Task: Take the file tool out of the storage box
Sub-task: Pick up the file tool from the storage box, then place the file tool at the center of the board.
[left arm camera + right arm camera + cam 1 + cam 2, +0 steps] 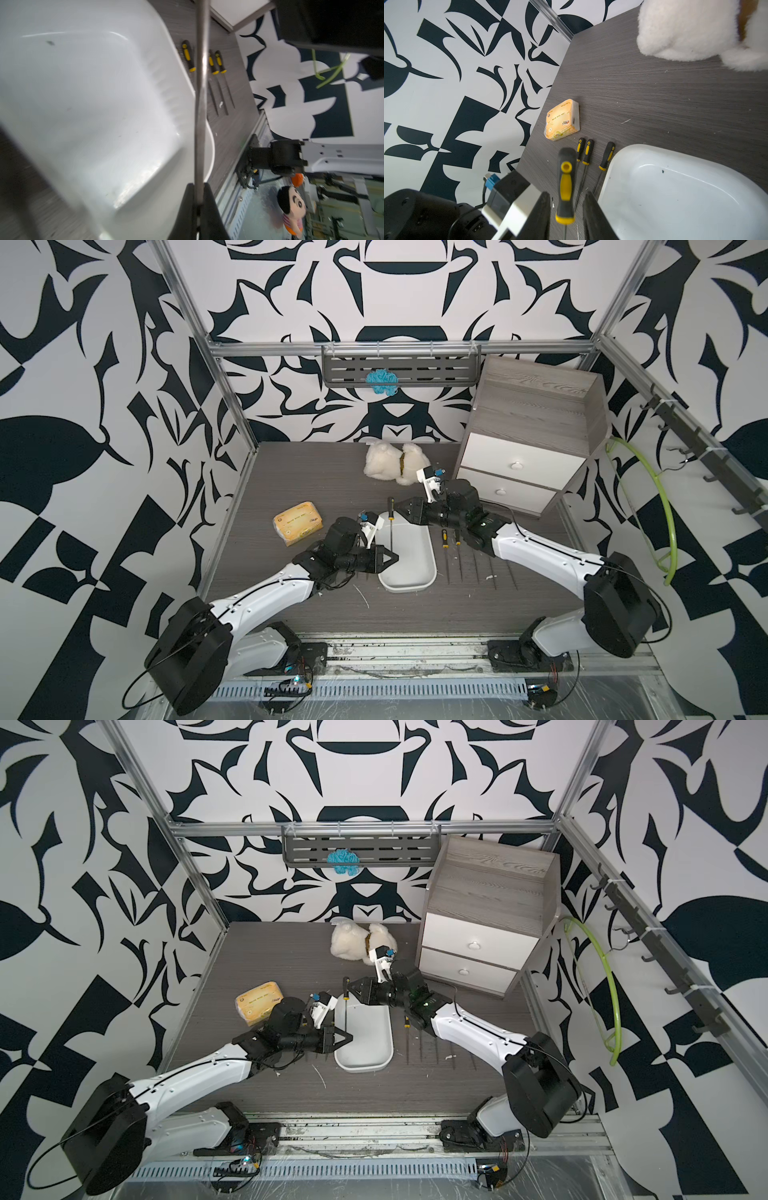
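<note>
Lift-out in hand: file tool held over storage box, not yet clear.
Shaft clenched by left gripper; right gripper released, jaws flanking handle past box's far rim; next likely: left carries file sideways off box.

Robot lab cell: aluminium frame, printed backdrop walls, cable duct.

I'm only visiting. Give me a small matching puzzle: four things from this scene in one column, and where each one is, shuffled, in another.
1. black-and-yellow-handled metal file
2. yellow tissue pack
3. fluffy white plush toy
4. blue fuzzy ball

A. on the grey slotted wall shelf
B. clamped in the left arm's jaws
C. at the back, near the grey wood-grain cabinet
D. near the grey table's left edge

Pairs: 1-B, 2-D, 3-C, 4-A
</note>
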Available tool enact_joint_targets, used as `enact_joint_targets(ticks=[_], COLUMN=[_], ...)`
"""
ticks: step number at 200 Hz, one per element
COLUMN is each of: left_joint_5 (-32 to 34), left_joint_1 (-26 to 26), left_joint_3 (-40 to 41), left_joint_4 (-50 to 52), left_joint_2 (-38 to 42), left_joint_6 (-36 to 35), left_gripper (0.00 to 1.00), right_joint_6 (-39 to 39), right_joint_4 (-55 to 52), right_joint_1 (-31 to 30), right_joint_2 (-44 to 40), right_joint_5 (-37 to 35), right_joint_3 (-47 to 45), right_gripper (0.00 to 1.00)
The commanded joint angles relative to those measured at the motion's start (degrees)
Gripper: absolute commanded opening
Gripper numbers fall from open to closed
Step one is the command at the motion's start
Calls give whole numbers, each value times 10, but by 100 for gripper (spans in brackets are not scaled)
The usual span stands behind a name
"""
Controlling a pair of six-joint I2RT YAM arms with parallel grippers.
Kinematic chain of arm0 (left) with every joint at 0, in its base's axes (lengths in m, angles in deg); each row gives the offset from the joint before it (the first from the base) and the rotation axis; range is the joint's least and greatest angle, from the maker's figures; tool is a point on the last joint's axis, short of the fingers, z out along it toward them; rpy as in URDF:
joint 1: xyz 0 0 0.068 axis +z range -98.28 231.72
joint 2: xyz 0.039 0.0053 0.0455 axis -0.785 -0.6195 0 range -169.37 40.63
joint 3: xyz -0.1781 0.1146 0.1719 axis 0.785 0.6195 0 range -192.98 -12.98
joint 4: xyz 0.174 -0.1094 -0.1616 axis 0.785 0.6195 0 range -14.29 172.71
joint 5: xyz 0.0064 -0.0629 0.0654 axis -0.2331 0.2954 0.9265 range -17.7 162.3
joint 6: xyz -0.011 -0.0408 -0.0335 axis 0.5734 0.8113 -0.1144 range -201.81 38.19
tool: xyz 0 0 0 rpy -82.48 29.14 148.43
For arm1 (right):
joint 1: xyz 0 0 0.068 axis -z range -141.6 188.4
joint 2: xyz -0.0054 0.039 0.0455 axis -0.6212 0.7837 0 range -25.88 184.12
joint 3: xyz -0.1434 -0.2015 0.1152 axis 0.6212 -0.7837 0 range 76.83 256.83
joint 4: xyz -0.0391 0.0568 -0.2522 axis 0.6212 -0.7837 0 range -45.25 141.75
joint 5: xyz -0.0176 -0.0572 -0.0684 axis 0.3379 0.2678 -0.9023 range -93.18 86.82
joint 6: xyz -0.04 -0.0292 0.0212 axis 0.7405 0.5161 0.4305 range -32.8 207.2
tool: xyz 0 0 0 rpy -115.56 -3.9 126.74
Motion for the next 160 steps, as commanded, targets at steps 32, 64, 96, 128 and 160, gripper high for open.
enact_joint_targets(ticks=[32,64,96,128,160], left_joint_5=[277,359,404,416,394], left_joint_1=[-1,-2,-1,2,44], left_joint_3=[-43,-49,-86,-110,-133], left_joint_4=[393,512,550,548,541], left_joint_2=[114,62,-57,-129,-194], left_joint_6=[53,112,117,122,82], left_gripper=[0,0,0,0,0], right_joint_6=[101,126,140,151,156], right_joint_4=[-84,-89,-93,-96,-99], right_joint_1=[7,16,19,22,23], right_joint_2=[-76,-93,-107,-122,-119], right_joint_5=[-37,-48,-51,-60,-57], right_joint_3=[15,1,-8,-14,-13], right_gripper=[33,33,33,33,33])
